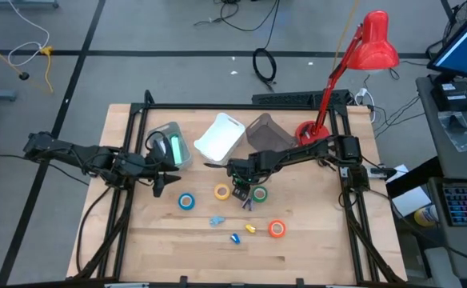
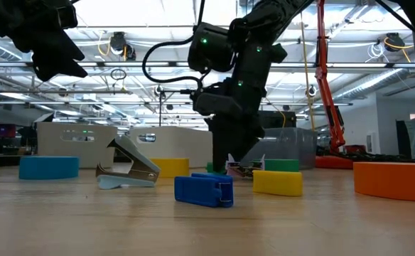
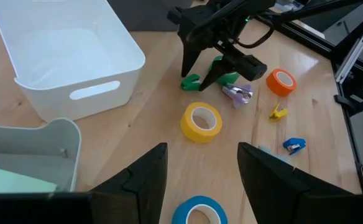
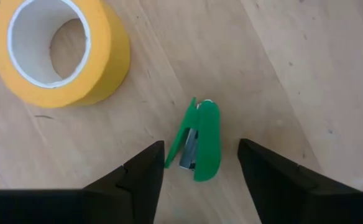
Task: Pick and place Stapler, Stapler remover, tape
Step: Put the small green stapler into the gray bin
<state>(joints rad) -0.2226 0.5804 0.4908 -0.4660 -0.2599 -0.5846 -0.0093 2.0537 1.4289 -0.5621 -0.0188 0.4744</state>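
Green plastic marks the target: a small green stapler (image 4: pixel 199 142) lies flat on the wooden worktop (image 1: pixel 313 248) directly beneath the right end effector (image 4: pixel 200 163), between its two dark fingers, which stand apart on either side of it and have hold of nothing. In the right wrist view the stapler's long axis runs roughly parallel to the fingers' faces, so closing would likely pinch it across its narrow width; the fingers appear not to touch it yet. The yellow tape roll (image 4: pixel 57 50) sits just beside the stapler, off to one side and ahead of the end effector, close enough that a careless descent might nudge it. Seen from above, the right end effector (image 1: pixel 241 192) hangs over the cluster at mid-worktop, with the green tape roll (image 1: pixel 259 193) just beside it on the far side from the yellow one. The left end effector (image 3: pixel 200 165) waits well apart, its fingers spread and empty, with the blue tape roll (image 3: pixel 198 211) just ahead of it and the white bin (image 3: pixel 63 56) off to its side. The right arm is plainly the nearer one for this pick; a straight drop and squeeze looks like all that remains.
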